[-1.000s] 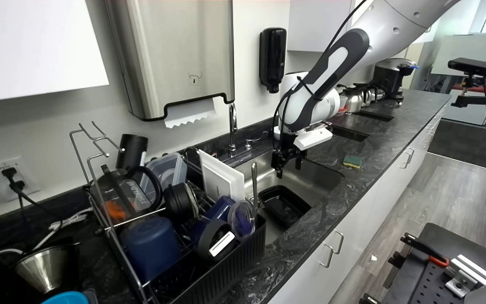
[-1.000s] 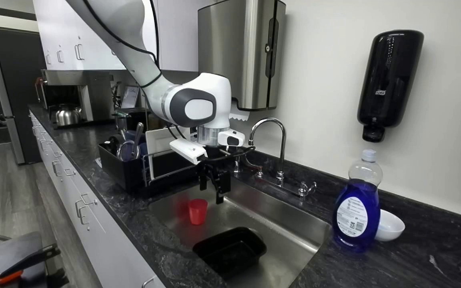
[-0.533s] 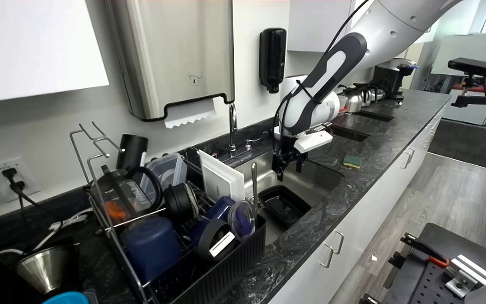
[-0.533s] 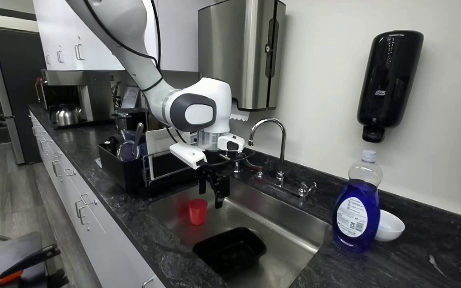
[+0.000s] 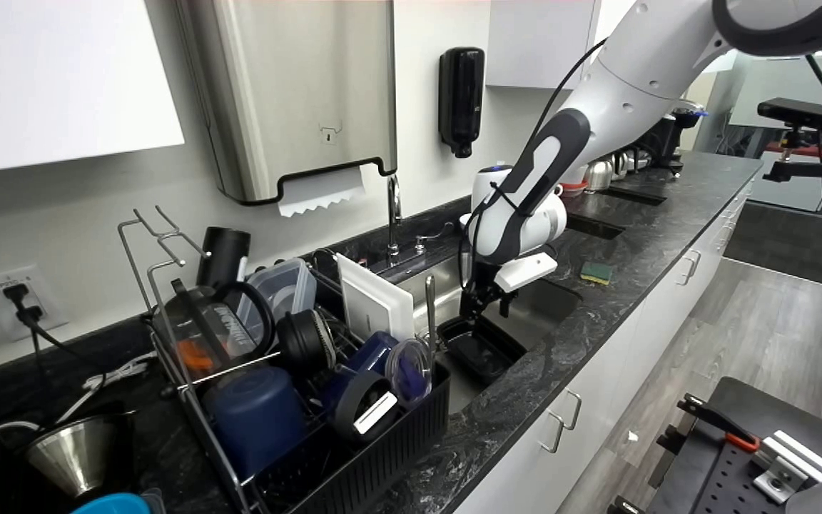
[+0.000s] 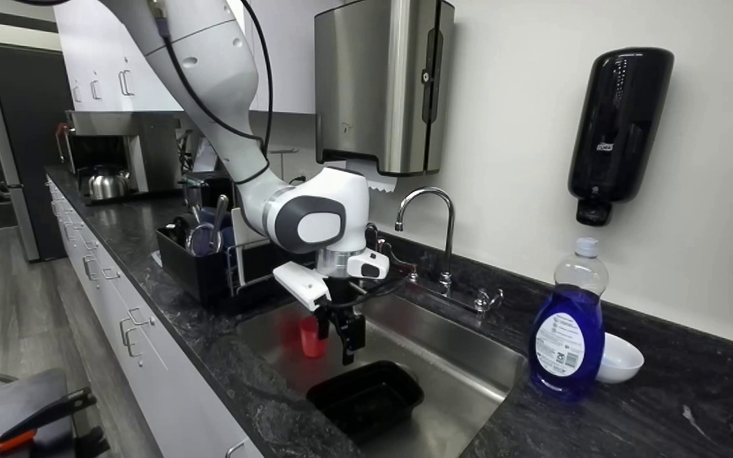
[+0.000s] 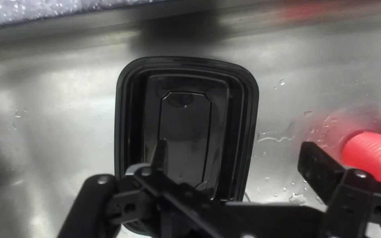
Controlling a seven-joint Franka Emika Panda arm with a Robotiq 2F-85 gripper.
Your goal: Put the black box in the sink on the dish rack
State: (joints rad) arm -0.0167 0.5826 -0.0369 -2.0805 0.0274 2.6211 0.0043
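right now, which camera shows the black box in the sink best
The wrist view: it looks down into the black box, showing its floor and much of its rim, though the open gripper hides part. Both exterior views show it only at a slant, lying in the sink.

Arm point(image 6: 220, 70), white and grey, one: slanted downward, bent at the wrist point(image 6: 322, 222). Claw point(image 7: 236, 153), black, one: pointing down, two fingers point(image 7: 319, 170) standing well apart.
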